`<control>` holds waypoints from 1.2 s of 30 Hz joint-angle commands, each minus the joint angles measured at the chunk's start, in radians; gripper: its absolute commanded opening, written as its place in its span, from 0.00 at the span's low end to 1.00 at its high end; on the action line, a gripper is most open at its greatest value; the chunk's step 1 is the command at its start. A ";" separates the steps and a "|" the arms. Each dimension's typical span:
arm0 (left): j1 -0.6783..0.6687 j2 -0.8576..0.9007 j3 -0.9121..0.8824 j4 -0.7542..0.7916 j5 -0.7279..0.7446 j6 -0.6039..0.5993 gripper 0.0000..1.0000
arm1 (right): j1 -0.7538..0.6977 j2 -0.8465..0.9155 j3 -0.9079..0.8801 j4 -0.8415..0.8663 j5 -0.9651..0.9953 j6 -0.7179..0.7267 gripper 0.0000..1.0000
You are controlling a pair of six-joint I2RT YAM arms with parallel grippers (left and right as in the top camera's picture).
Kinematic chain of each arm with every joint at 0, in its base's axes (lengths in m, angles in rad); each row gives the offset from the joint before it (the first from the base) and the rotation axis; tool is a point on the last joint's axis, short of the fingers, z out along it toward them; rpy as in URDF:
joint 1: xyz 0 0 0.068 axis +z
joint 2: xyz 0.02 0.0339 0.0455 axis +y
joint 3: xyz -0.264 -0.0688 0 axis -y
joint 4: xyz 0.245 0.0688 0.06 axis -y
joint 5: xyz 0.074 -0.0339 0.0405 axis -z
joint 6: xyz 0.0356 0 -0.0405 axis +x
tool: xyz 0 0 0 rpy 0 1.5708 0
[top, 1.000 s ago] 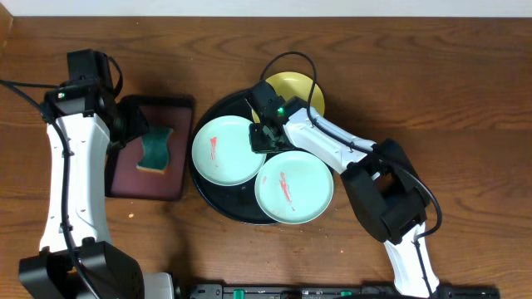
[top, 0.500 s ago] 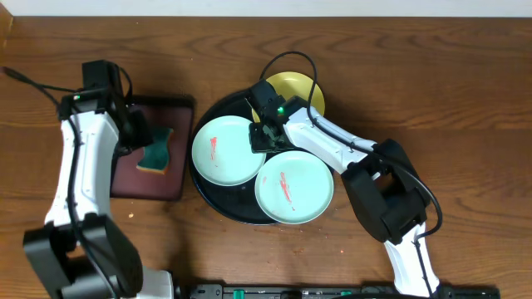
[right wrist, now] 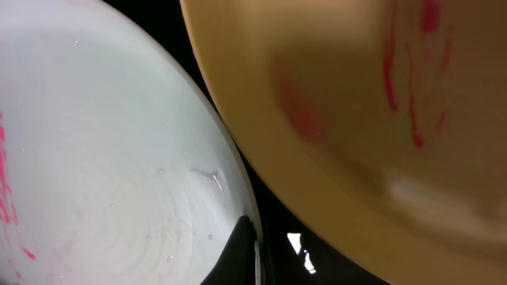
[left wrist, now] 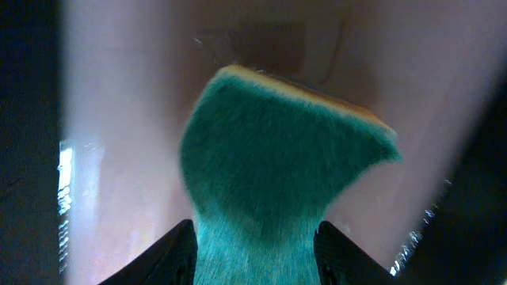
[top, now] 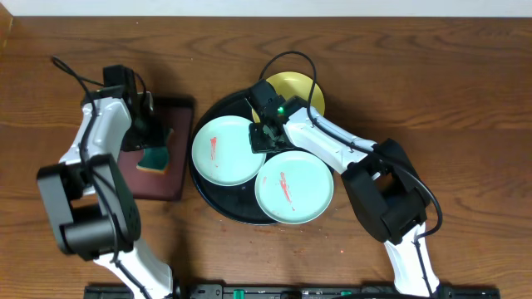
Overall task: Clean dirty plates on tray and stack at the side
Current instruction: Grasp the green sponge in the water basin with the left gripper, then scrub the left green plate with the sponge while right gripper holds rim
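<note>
The left gripper (top: 148,135) is swinging in from the small tray's (top: 169,179) left edge, settling over the green sponge (left wrist: 277,174), fingers (left wrist: 173,255) closing towards either side, as its arm is folding up.

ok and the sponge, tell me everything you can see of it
The sponge has a fuzzy teal-green scouring face over a thin yellow foam layer that shows along its near edge. Its outline is wavy, narrowing to a waist. It lies green side up in the small rectangular tray with the reddish-brown inside, left of the round black tray. The left claw straddles the waist, with a dark finger at each side. No red shows on it.
</note>
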State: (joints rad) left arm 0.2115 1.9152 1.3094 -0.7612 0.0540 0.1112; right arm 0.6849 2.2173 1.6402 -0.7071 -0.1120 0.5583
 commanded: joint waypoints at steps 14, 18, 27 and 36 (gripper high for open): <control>0.003 0.109 0.000 0.004 0.021 0.048 0.08 | 0.013 0.035 0.002 -0.007 0.007 -0.025 0.01; 0.003 0.081 0.024 -0.024 0.016 0.011 0.07 | 0.013 0.035 0.002 -0.007 0.006 -0.031 0.01; 0.003 -0.109 0.089 -0.120 0.014 -0.021 0.08 | 0.012 0.035 0.002 -0.007 0.006 -0.067 0.01; 0.000 -0.275 0.089 -0.166 0.014 -0.091 0.08 | 0.010 0.035 0.002 -0.014 0.006 -0.076 0.01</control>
State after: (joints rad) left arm 0.2115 1.6600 1.3796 -0.9180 0.0689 0.0509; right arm 0.6849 2.2173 1.6409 -0.7097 -0.1120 0.5159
